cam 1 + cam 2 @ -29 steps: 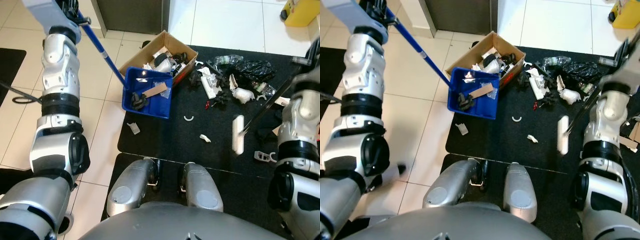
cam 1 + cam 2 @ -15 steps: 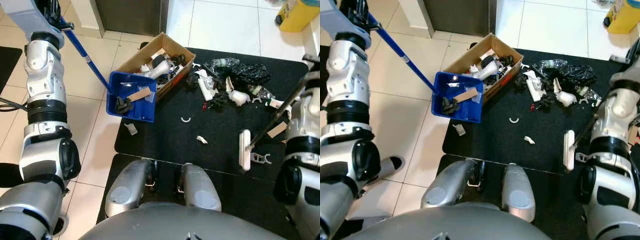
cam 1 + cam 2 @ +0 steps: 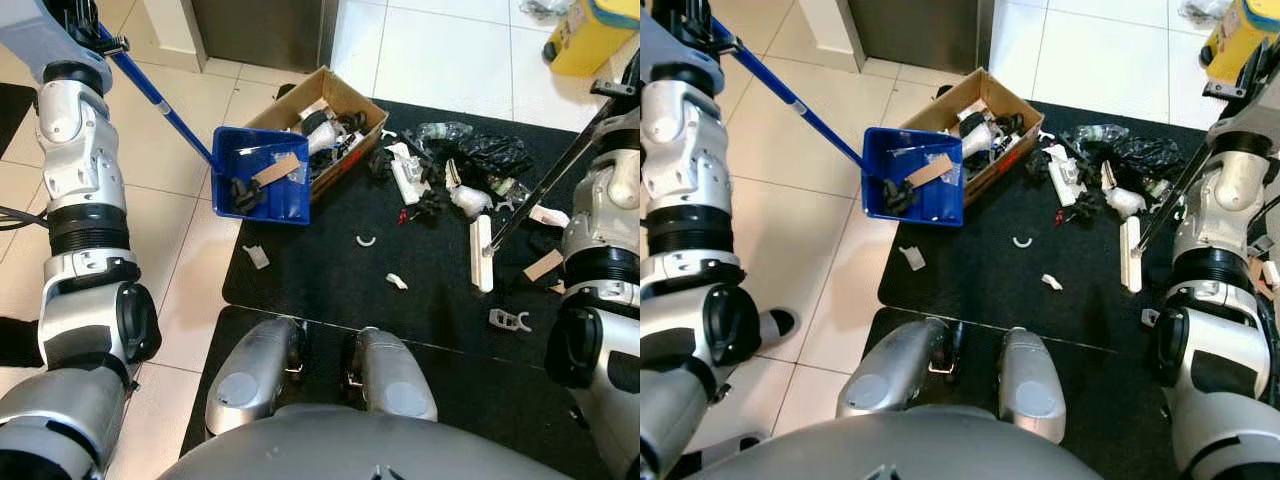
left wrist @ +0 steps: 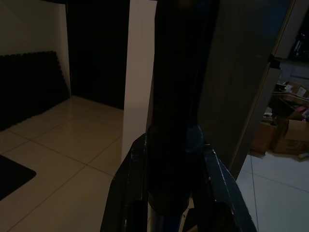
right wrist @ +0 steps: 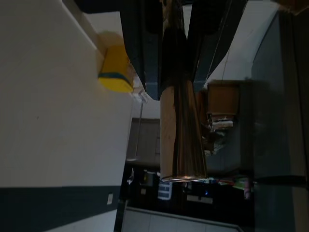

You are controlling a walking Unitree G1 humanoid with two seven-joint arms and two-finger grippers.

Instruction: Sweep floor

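At the top corners of the eye views both grippers run out of frame, so their hold shows best from the wrists: the left gripper (image 4: 169, 193) has its dark fingers (image 4: 133, 193) closed on the blue dustpan handle (image 3: 160, 98), and the right gripper (image 5: 176, 34) is clamped on the shiny metal broom pole (image 5: 181, 140). Both wrist views are dim; the left one makes out little beyond a pale wall, tiled floor and boxes far off. The dustpan (image 3: 262, 187) sits tilted at the mat's far left corner, just beside an open cardboard box (image 3: 322, 125) full of rubbish, and holds a brown card strip and dark scraps. The black mat (image 3: 330, 280) lies on cream tiles (image 3: 180, 290); a second dark mat edge is cut off at the far left. The broom head (image 3: 482, 254), white and narrow, is held above the mat toward its right side, its pole (image 3: 545, 180) slanting up to the right arm. Litter (image 3: 450, 180) is heaped near the mat's far edge: black plastic, a clear bottle, white pieces too small to name. Loose bits lie nearer: a white ring (image 3: 366, 241), a white scrap (image 3: 397, 282), and a grey scrap (image 3: 256, 257) just inside the mat's left edge. A yellow bin (image 3: 1240, 35) is cut off at the top right; the right wrist view also catches it.
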